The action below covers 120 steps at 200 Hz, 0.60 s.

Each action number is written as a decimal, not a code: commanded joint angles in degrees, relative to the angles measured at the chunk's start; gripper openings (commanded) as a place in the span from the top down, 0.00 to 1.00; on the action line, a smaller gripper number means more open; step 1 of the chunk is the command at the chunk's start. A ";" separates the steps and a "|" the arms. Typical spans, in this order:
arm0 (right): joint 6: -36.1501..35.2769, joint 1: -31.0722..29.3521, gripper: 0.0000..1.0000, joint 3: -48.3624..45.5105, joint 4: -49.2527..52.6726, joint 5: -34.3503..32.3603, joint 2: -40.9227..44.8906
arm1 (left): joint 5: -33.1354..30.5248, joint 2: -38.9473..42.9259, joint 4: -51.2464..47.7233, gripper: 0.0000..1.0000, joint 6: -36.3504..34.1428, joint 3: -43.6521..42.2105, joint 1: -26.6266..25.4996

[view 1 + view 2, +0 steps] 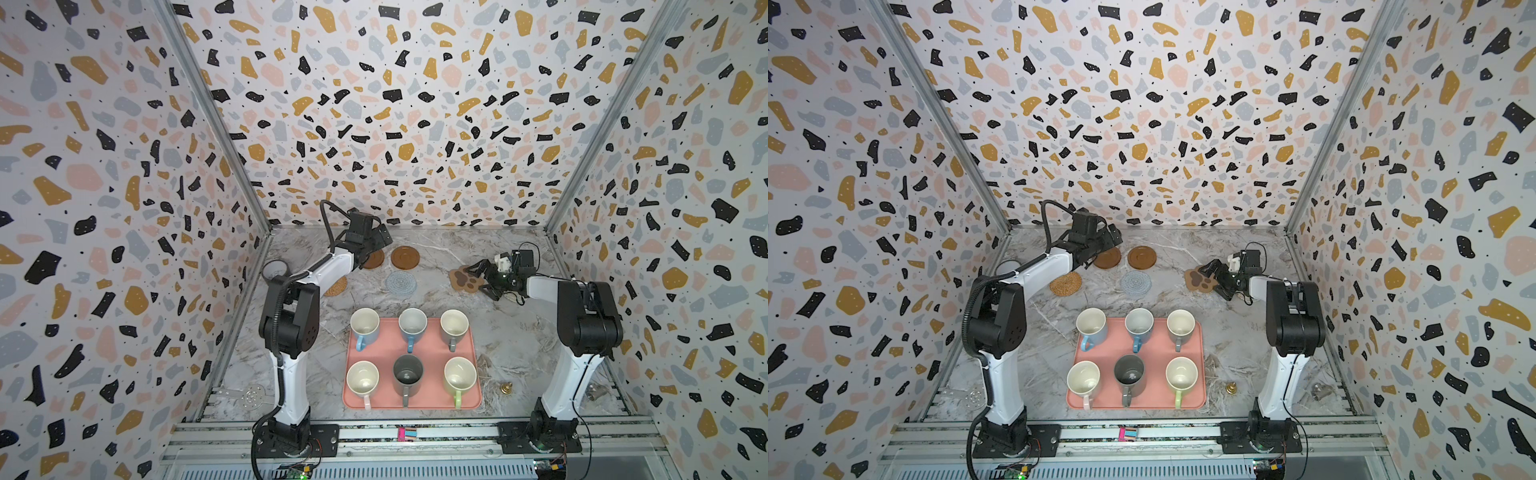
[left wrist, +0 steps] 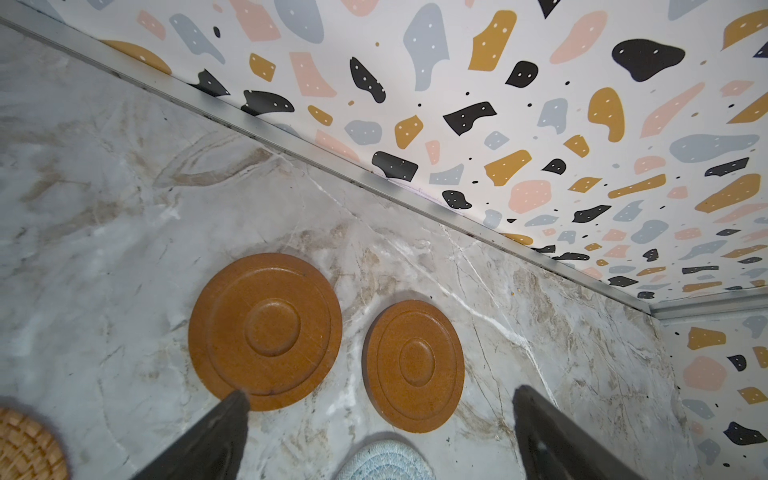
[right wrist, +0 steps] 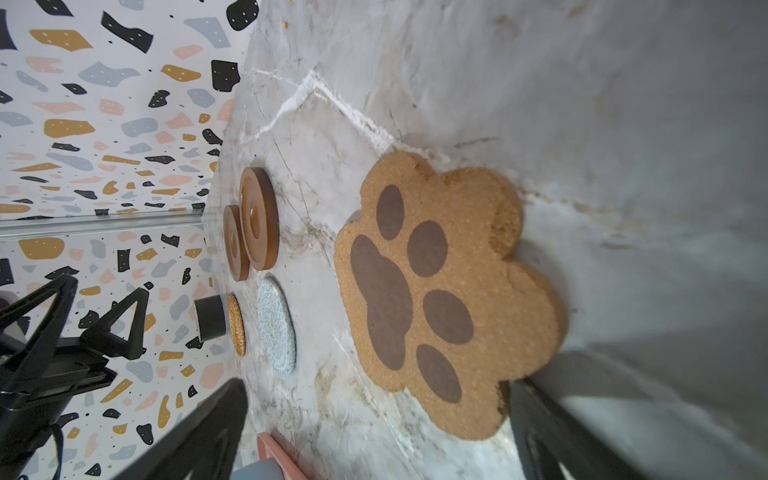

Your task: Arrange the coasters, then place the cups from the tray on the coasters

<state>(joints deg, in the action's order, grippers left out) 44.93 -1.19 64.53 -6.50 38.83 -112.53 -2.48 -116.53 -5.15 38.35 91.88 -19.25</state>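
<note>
Here left claw (image 2: 380, 395) gapes empty near 2 wooden discs (image 2: 264, 330), right claw (image 3: 378, 386) gapes by paw coaster (image 3: 449, 291).

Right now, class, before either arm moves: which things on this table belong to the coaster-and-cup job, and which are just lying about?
Job: wooden coaster, second wooden coaster, rattan coaster, pale blue coaster, paw coaster, pink tray, light blue mug, deeper blue mug, beige mug, pink mug, dark grey mug, green mug.
Lying about: dark tape roll, small brass object, perforated metal disc.
</note>
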 commanded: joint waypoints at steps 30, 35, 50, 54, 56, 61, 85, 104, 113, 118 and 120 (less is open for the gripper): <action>1.47 -2.25 0.00 5.02 1.45 2.02 -5.89 | -0.86 1.15 0.23 0.00 -0.81 1.93 0.08; 1.42 -2.43 0.01 5.44 1.54 2.17 -6.30 | -0.93 1.13 0.23 0.00 -0.82 1.90 0.09; 1.36 -2.84 0.01 6.98 1.68 2.78 -7.62 | -1.03 1.29 0.00 0.00 -0.82 1.83 0.09; 1.39 -3.02 0.01 7.28 1.79 2.83 -8.06 | -1.10 1.30 -0.04 0.00 -0.82 1.83 0.09; 1.35 -3.05 0.01 7.43 1.81 2.92 -8.17 | -1.12 1.37 -0.04 0.00 -0.82 1.75 0.11; 1.34 -3.11 0.01 7.93 1.84 3.09 -8.58 | -1.18 1.44 -0.03 0.00 -0.81 1.66 0.09; 1.54 -3.40 0.01 10.22 2.17 4.11 -10.37 | -1.52 1.66 0.17 0.00 -0.82 1.46 0.11; 1.99 -3.55 0.01 12.18 2.27 4.50 -11.77 | -1.69 1.57 0.20 0.00 -0.73 1.64 0.15; 2.31 -3.73 0.01 12.99 2.20 4.51 -12.24 | -1.74 1.57 0.23 0.01 -0.56 1.69 0.09; 2.43 -3.76 0.01 13.36 2.20 4.53 -12.47 | -1.74 1.57 0.23 0.01 -0.64 1.73 0.13; 2.49 -3.76 0.01 13.50 2.20 4.51 -12.56 | -1.80 1.57 0.23 0.00 -0.64 1.73 0.10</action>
<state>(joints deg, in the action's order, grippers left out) 46.37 -4.36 76.55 -8.16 44.38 -122.63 -3.49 -116.49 -5.56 38.35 91.88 -19.25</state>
